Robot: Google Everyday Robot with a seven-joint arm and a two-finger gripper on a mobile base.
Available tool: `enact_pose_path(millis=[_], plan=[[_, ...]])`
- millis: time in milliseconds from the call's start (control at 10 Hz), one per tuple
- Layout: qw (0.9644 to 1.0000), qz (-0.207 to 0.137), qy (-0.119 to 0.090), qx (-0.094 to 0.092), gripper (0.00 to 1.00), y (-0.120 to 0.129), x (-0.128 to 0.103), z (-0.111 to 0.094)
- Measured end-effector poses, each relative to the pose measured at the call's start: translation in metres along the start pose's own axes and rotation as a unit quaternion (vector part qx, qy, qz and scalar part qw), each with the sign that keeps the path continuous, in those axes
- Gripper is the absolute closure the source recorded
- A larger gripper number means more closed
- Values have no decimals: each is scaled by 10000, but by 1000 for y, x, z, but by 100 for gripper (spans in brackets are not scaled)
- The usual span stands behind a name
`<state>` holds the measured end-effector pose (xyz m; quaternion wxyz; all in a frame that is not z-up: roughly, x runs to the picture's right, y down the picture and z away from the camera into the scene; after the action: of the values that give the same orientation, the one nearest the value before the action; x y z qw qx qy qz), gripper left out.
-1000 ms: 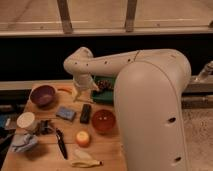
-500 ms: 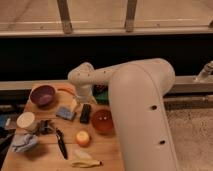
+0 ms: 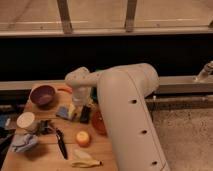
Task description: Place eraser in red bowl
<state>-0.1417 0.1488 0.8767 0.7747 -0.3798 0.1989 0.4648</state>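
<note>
**Hand (image 3: 83, 103) low over the eraser (image 3: 85, 115)**

The black eraser lies on the worktop (image 3: 45, 156), directly under the hand. The hand is open. The red bowl (image 3: 96, 123) stands just beside the eraser, partly hidden by the arm.

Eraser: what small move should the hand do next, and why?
Probably lower the hand a little, straight down onto the eraser. The hand appears to hang just over the eraser's far end, and the eraser lies beside the red bowl, not yet in it, so grasping it seems to come first.
</note>
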Motion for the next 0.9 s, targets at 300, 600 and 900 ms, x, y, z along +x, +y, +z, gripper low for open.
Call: enact_pose_path(millis=[300, 600, 900], plan=[[9997, 138, 201, -6, 20, -13, 2, 12], [9995, 199, 247, 86, 45, -19, 4, 14], [9995, 230, 171, 130, 71, -25, 5, 10]])
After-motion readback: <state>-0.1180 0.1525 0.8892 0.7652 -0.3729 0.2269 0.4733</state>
